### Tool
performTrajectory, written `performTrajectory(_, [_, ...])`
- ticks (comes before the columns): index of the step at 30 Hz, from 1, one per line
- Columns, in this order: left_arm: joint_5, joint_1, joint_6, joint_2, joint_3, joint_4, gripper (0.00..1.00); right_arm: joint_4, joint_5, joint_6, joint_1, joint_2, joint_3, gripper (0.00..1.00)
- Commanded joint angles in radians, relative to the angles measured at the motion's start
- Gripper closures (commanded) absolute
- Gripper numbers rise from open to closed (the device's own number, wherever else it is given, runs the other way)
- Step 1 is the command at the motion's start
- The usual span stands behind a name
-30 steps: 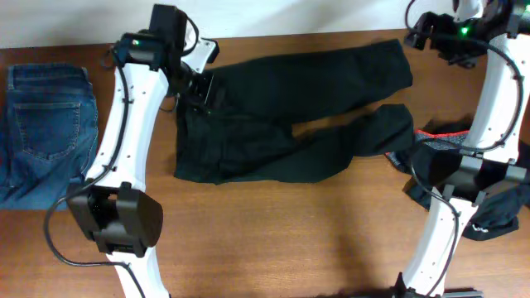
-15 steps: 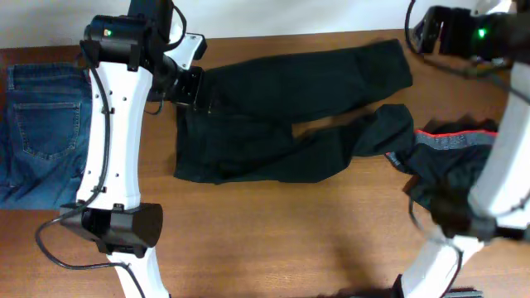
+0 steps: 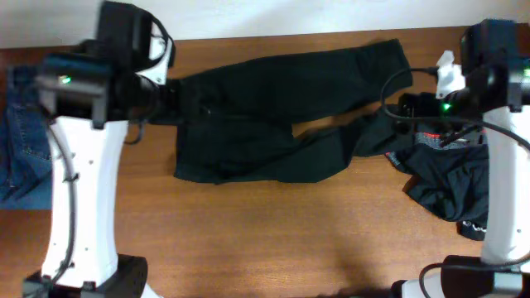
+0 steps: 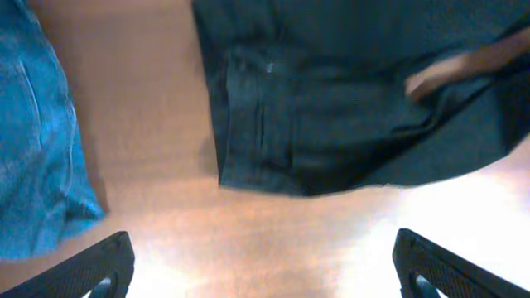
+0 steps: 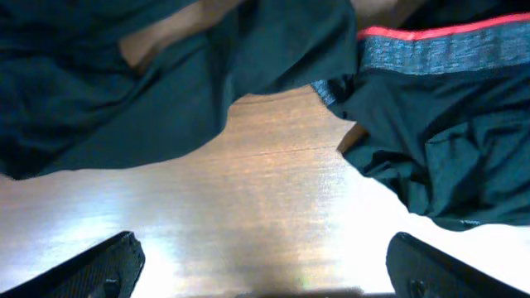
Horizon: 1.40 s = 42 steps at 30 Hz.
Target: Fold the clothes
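Lying flat across the wooden table (image 3: 273, 240), the black trousers (image 3: 273, 124) have their waist end toward the left arm and both legs running toward the right arm. The lower leg is bent, and a sliver of table shows between the two. The left gripper (image 4: 261, 252) hangs above the trousers' waist corner with its jaws spread wide and nothing between them, clear of the cloth. The blue denim jeans (image 3: 18, 149) sit beyond the trousers' waist end, apart from them, with bare wood between. The right gripper (image 5: 263, 252) hovers over bare table just beside the trousers' lower leg, released and empty. A second black garment (image 5: 439, 124) with a grey waistband (image 5: 439, 54) edged in red lies crumpled at the trousers' leg ends. Its edge meets the lower cuff, but I can't tell which lies on top.
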Motion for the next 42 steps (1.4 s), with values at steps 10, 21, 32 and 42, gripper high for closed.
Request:
performTrajectory(10, [-0.038,0.071,-0.133,-0.019,-0.764,0.466,0.01,0.12,-0.042,0.007,0.0,-0.023,-0.095,0.01])
performTrajectory(21, [0.441,0.238,0.199,-0.019,-1.001,0.755,0.01,0.118,-0.042,0.007,0.001,-0.023,-0.102,0.01])
performTrajectory(32, [0.444,0.237,0.218,-0.017,-1.086,0.829,0.01,0.117,-0.057,0.007,0.001,-0.023,-0.102,0.01])
performTrajectory(42, [0.351,0.237,0.217,-0.017,-1.126,0.916,0.01,0.117,-0.057,0.007,0.001,-0.023,-0.105,0.01])
